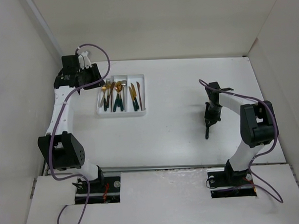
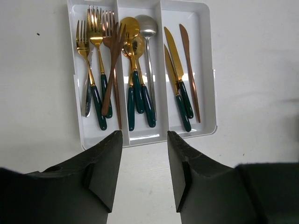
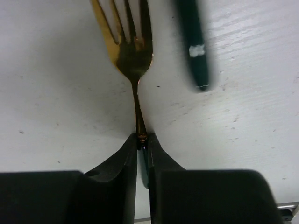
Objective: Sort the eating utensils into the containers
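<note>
Top: we saw tray (image 1: 121, 114) at 10 o'clock, R claw (image 1: 208, 133) at 3. L wrist: L claw (image 2: 145, 137) gaped, empty, by tray. R wrist: R claw clamped fork (image 3: 131, 53) at neck; we judged: lift level, clear handle (image 3: 194, 42) at 1.

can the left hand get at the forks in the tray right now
Probably yes: the left hand hangs open and empty just short of the tray, and the forks lie uncovered in it, nothing between.
</note>
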Controlling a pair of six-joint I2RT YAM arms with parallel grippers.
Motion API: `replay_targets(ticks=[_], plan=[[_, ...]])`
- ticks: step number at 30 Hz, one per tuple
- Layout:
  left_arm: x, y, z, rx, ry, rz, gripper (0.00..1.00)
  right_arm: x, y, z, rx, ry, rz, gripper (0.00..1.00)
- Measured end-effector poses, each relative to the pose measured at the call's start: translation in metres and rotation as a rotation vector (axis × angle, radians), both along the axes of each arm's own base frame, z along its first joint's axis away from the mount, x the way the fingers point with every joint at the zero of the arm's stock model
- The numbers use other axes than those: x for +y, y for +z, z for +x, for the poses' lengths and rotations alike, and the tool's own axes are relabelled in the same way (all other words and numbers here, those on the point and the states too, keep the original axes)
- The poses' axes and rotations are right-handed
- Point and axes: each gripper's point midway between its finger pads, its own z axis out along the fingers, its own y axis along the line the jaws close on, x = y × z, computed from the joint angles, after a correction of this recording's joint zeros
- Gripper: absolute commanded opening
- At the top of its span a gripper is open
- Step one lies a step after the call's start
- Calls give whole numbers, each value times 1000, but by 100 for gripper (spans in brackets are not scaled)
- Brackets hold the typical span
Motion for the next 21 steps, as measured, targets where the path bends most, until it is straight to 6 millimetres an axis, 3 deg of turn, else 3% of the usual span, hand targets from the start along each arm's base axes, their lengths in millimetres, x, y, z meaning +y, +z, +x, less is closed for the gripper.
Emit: replay_targets(ticks=[1, 9, 12, 17, 18, 21], plan=[[0, 3, -1, -8, -1, 1, 40, 2, 0, 1, 1, 10, 1, 0], [-3, 9, -4, -21, -15, -6, 40, 36, 5, 16, -39, 161, -16, 0], [-7, 10, -6, -20, -44, -20, 40, 61, 18, 32, -95, 231, -3, 0], [-23, 14, -12, -34, -147, -41, 47, 105, 65, 76, -285, 270, 113, 0], [-29, 16, -14, -44, -188, -46, 53, 114, 80, 86, -340, 267, 153, 0], [-56, 19, -24, -64, -337, -57, 58, 143, 133, 108, -522, 247, 277, 0]])
